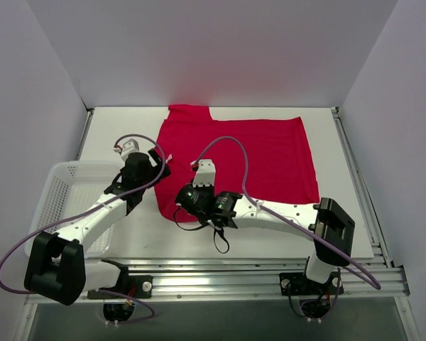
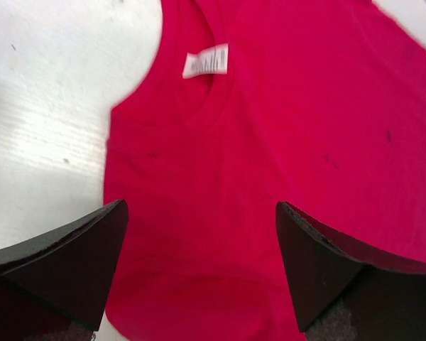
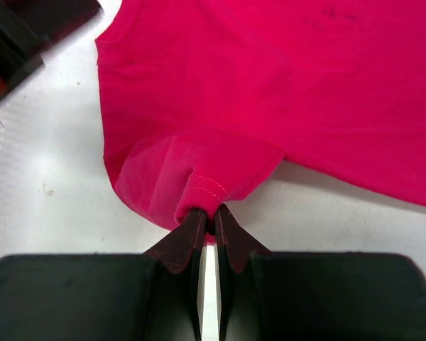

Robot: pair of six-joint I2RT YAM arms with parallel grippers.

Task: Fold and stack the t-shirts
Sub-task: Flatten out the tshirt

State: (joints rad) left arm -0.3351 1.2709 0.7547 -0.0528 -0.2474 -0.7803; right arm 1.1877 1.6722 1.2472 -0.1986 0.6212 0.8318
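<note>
The desk [image 1: 121, 135] carries one red t-shirt [image 1: 255, 160], spread mostly flat with its collar end toward the left arm. Bare desk shows round the t-shirt except on its far side, with the widest strip on its collar side. The white mesh basket [image 1: 57, 174] stands just off the t-shirt's collar side, apart from the cloth.

The right pincer [image 3: 209, 212] is pressed together on the hem of the near sleeve [image 3: 199, 170], which is bunched and raised a little above the t-shirt's near edge. The left pincer [image 2: 200, 206] is spread wide above the t-shirt's shoulder, just short of the collar, with nothing between its fingers. I cannot tell whether it touches the cloth. The white neck tag [image 2: 206, 60] shows inside the collar.

This looks like smoothing before the first fold, with the sleeve being drawn out from the body. Nothing is stacked yet. The next move likely calls for pulling the pinched sleeve outward toward the desk's near edge, low and even so the cloth lies smooth. The left pincer would need to hold the shoulder down or catch the collar-side edge. The basket crowds the left arm on the collar side, but over the t-shirt's middle there is free room.
</note>
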